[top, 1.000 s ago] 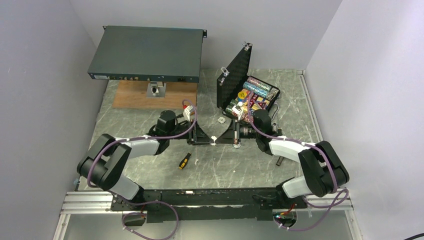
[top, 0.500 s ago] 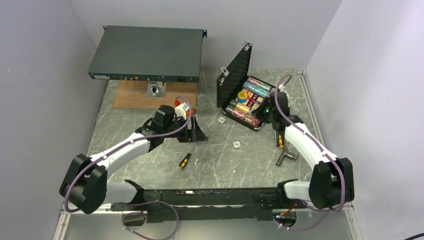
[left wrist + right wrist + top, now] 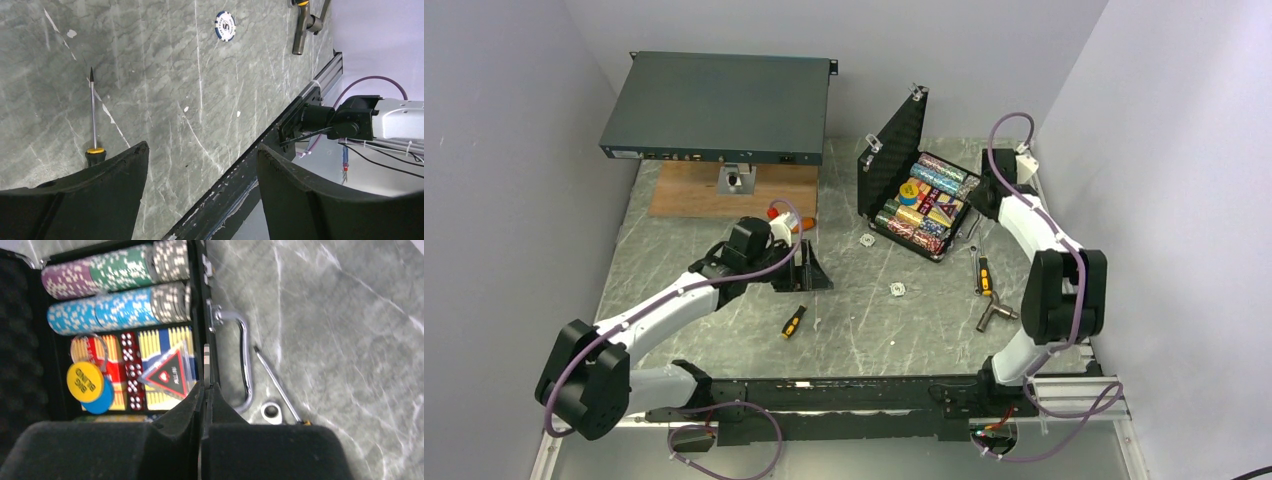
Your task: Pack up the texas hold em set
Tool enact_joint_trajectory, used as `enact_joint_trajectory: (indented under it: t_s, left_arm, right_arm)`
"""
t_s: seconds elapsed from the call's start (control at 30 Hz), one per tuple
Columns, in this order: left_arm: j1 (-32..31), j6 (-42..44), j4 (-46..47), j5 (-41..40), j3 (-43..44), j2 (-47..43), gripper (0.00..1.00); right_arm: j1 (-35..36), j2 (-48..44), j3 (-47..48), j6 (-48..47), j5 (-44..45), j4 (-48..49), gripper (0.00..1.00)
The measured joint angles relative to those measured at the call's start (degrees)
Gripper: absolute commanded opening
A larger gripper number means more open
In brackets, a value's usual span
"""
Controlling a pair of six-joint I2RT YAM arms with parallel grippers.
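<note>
Poker case being shown open at the far right of the table, two chips lying outside it.

Nearest, a yellow-and-black screwdriver is lying on the table. Just beyond it the left gripper is being held with jaws wide and nothing between them. Two loose whitish chips are lying between it and the case. The case's lid is standing upright. Its tray is being occupied by multicoloured chip rows, a blue-yellow card box, red dice, a yellow "BIG BLIND" disc and a red triangular token lying on the card box. The right gripper is hovering at the handle side, jaws pressed together on a chip. Farthest, a dark-green rack unit is sitting over a wooden board.
</note>
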Motion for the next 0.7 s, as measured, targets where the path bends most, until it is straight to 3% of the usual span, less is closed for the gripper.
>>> enact_joint_trajectory:
  t_s: [0.3, 0.7]
  left_arm:
    - [-0.02, 0.98, -1.16, -0.52, -0.09, -0.02, 0.81]
    - [-0.02, 2.97, -3.5, -1.86, -0.04, -1.11, 0.81]
  right_arm:
    - [-0.17, 11.65, 11.74, -2.86, 0.33, 0.11, 0.0]
    - [-0.2, 18.69, 17.88, -5.14, 0.48, -0.2, 0.0]
